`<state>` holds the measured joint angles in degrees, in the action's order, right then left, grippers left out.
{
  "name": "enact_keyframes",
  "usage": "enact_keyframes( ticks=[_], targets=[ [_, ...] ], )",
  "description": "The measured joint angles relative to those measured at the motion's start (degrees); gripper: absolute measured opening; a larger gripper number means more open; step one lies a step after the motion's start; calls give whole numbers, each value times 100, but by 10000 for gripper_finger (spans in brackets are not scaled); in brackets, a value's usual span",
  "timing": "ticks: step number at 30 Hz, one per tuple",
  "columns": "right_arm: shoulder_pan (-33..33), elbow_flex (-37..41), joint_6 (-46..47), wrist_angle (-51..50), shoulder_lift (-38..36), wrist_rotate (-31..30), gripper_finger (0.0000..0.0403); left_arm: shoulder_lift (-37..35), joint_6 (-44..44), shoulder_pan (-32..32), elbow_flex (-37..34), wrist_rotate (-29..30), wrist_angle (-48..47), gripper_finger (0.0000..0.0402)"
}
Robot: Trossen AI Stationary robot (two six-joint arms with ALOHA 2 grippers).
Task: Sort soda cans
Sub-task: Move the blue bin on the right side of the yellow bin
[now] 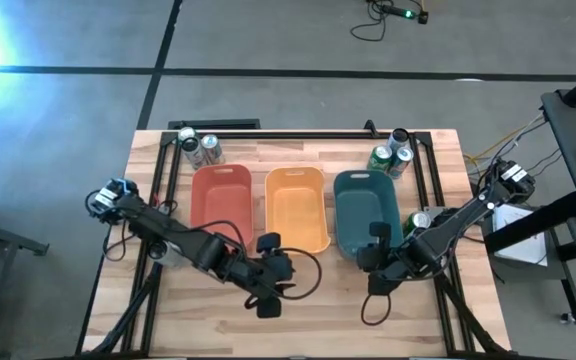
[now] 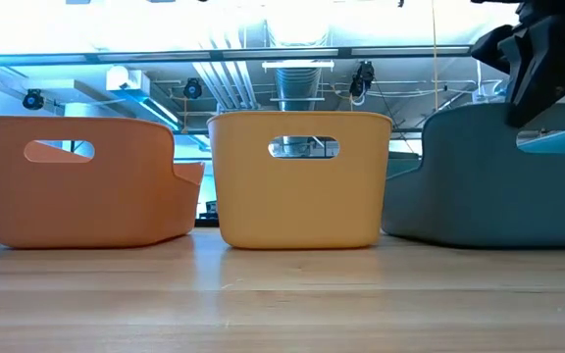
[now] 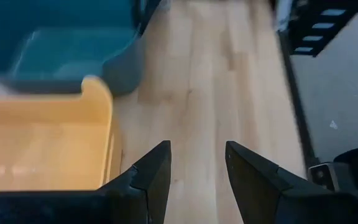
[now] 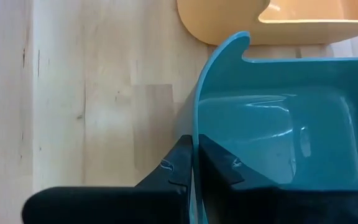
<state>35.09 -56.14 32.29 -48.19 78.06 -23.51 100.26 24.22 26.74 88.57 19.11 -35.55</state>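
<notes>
Three bins stand in a row: red (image 1: 220, 203), orange (image 1: 296, 208) and teal (image 1: 363, 210). Soda cans stand upright in a cluster at the far left (image 1: 198, 148) and in another at the far right (image 1: 392, 156). One green can (image 1: 418, 221) stands right of the teal bin, beside my right arm. My right gripper (image 4: 192, 171) is shut on the teal bin's near end. My left gripper (image 3: 197, 168) hangs open and empty by the orange bin's near end (image 1: 271, 248). My right gripper pinches the teal bin's near end wall (image 4: 196, 134) at its rim, one finger inside the bin and one outside. The fingers lie along the wall, coming slantwise from above and from the table's right. The bin's base rests on the table (image 2: 488, 240).
Bare wood (image 1: 318, 310) runs along the near edge in front of the bins. A black frame bar (image 1: 288, 133) crosses the far edge between the can clusters. Cables trail from both arms near the front.
</notes>
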Motion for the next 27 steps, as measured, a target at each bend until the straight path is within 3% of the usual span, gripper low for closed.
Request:
enact_keyframes(
  ticks=[5,12,18,27],
  targets=[
    [0,-131,-67,9,-3,-2,34,6,125,-215,-148,-3,55,137],
    [0,-391,-228,-25,-7,-4,114,220,-106,-617,-173,-673,-53,137],
    [23,-637,-186,-214,-7,-2,168,396,-400,-714,-271,-772,-236,137],
    [28,-899,89,-235,-4,105,190,399,-225,-1029,-1026,-1118,9,137]
  ],
)
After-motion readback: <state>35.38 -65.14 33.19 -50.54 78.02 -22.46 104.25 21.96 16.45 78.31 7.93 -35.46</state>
